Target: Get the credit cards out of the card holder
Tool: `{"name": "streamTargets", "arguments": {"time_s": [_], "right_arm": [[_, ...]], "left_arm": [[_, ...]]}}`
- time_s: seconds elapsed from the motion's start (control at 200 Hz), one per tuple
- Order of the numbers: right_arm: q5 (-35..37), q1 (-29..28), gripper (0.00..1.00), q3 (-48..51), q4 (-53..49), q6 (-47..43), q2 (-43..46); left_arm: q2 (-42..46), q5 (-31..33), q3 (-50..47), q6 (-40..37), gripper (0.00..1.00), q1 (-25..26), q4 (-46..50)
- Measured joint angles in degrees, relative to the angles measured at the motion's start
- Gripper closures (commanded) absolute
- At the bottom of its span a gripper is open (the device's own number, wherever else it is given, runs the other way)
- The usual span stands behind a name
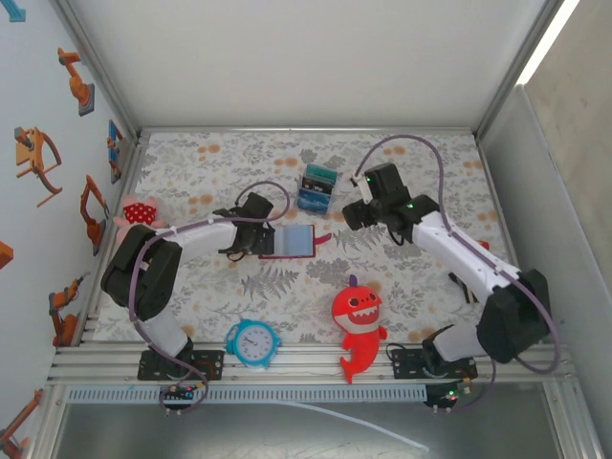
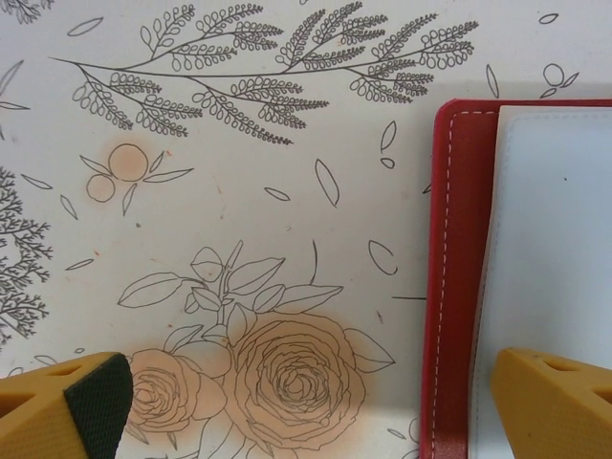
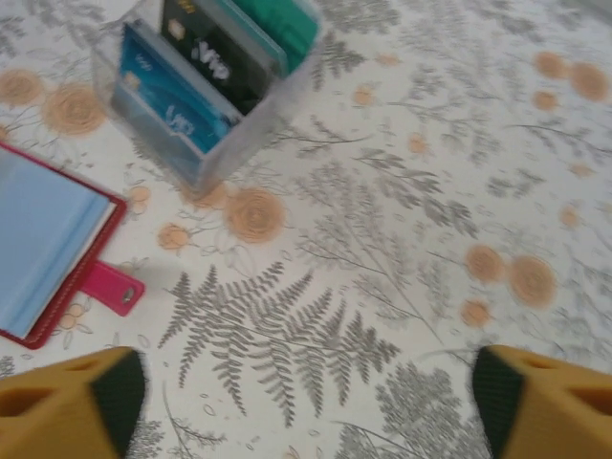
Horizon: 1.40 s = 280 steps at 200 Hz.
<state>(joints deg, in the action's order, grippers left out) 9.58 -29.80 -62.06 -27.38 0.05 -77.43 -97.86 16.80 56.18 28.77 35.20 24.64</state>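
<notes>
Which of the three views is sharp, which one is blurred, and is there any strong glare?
Left wrist view: sharp, the white stitching on the card holder is crisp. Right wrist view: soft all over, the print on the credit cards smears. Top external view: even light, faint shadows, a bright light strip at the upper right, no glare on the table.

Top view looks steeply down from the near edge, wrist views face down close above the table [image 1: 411, 277], all three share the card holder [image 1: 292, 241]
</notes>
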Motion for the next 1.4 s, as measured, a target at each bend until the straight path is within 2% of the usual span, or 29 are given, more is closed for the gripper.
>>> {"name": "streamTargets", "arguments": {"time_s": [0.115,0.245,0.436,0.641,0.851,1.037,1.402], "right_arm": [[5.95,0.26,0.01,5.79,1.18,3.02,8.22],[12.9,1.68,0.01,12.7,2.54,5.77,16.37],[21.14,6.05,0.01,19.96,3.89,8.57,21.14],[26.58,9.66,0.01,29.31,13.25,8.7,23.67],[27.63,12.61,0.01,36.61,25.2,6.6,26.84],[25.99,16.74,0.01,40.79,33.4,5.27,28.11],[21.77,21.35,0.01,43.71,42.51,4.61,27.69]], "left_arm": [[3.5,1.92,-0.13,-1.29,0.03,0.0,0.33],[11.43,6.08,-1.75,-3.28,0.03,-0.92,-0.48],[23.61,10.4,-9.38,-6.99,0.03,-8.2,-6.62],[31.21,13.7,-17.97,-12.04,0.03,-14.53,-14.82],[35.6,15.39,-24.92,-18.47,0.03,-18.29,-26.73],[35.67,14.88,-31.95,-24.57,0.03,-20.57,-39.08],[32.26,6.73,-36.5,-28.33,0.03,-27.63,-56.48]]}}
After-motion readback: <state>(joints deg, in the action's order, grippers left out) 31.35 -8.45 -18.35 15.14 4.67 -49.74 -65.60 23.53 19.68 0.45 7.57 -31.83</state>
